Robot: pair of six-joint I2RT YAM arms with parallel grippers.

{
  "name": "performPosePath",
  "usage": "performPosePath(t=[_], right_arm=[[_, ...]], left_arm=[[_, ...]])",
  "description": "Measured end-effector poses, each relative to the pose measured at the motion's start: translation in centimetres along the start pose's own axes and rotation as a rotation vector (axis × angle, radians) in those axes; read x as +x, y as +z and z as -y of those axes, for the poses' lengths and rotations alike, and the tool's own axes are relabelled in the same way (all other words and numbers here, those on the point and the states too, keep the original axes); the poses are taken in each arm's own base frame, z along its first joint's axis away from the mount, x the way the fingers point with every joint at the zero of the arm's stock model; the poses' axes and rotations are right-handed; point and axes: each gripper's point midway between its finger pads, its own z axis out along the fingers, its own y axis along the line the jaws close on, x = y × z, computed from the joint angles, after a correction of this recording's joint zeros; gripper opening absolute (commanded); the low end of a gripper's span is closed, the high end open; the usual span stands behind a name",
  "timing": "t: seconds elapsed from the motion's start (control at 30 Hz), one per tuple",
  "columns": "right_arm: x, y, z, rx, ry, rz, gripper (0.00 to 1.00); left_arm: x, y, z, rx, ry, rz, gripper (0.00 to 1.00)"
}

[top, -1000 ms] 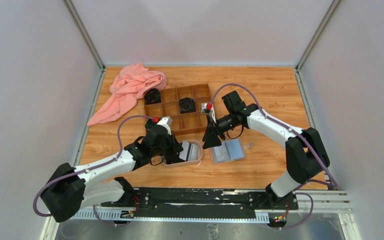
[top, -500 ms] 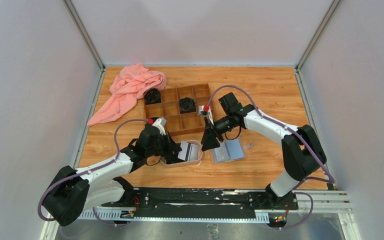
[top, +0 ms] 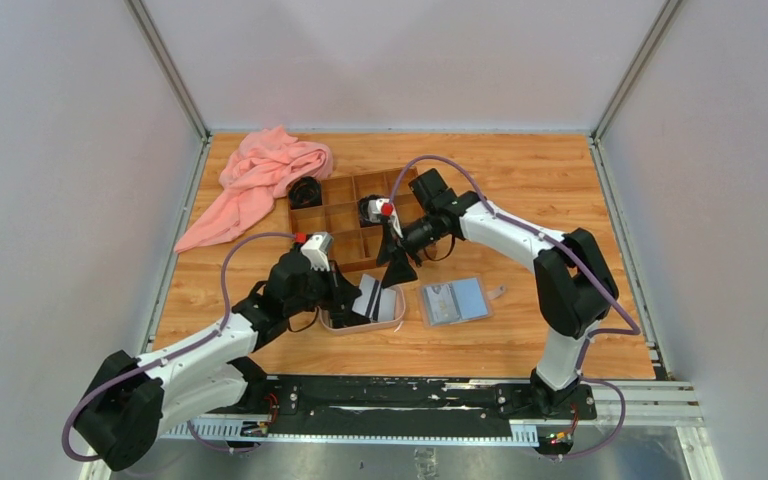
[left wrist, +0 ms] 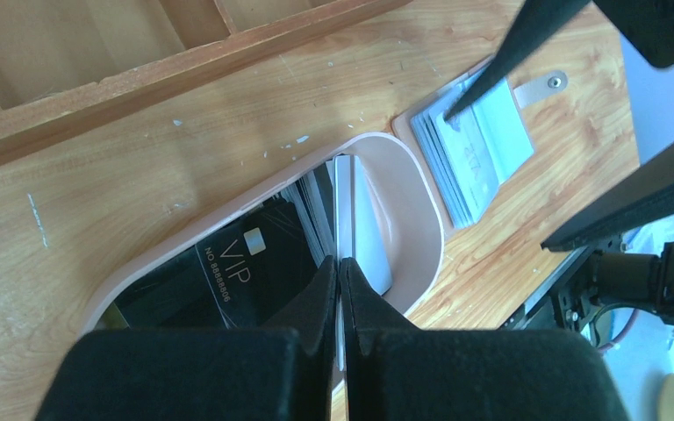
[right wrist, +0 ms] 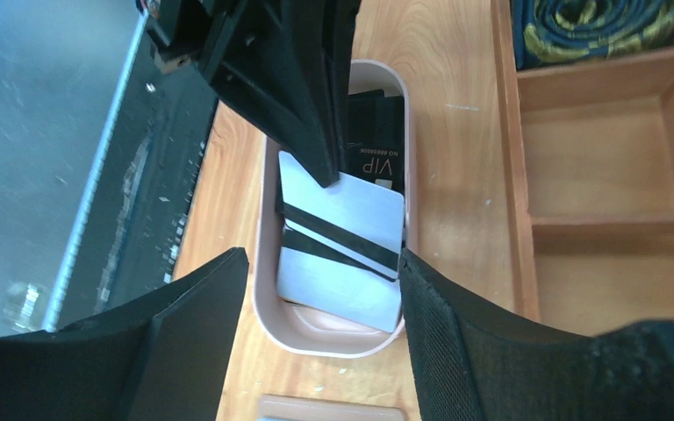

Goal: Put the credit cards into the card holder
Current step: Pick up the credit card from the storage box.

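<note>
Wooden tabletop (top: 540,180), black "VIP" credit card (left wrist: 228,263)

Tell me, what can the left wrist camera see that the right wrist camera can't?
Only the left wrist view shows the card holder lying open, its grey-blue pockets up. Only the right wrist view shows the black-striped face of the white card and a rolled blue-and-yellow thing in the wooden box. Both show the pink tray, the black VIP card, and the left gripper pinching the white card.
</note>
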Motion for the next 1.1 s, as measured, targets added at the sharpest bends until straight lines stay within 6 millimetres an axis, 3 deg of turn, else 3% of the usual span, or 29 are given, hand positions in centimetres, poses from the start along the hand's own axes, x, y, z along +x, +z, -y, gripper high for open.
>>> performPosePath(t=[0.27,0.7,0.87,1.1], right_arm=[[0.6,2.4,-0.2,-0.079,-0.220,-0.040,0.67],[1.1,3.1,0.9,-0.086,-0.231,-0.060,0.61],[1.1,3.1,0.9,-0.086,-0.233,-0.061,0.51],[1.7,3.6,1.7,-0.089,-0.222,-0.074,0.28]], left_arm=[[-0.7,-0.6,0.5,0.033,0.076,0.034,0.00],[-0.3,-0.8,0.8,0.061,0.110,0.019,0.00],[-0.2,-0.8,1.0,0.069,0.113,0.015,0.00],[-0.3,-0.8,1.2,0.080,0.115,0.017,0.00]])
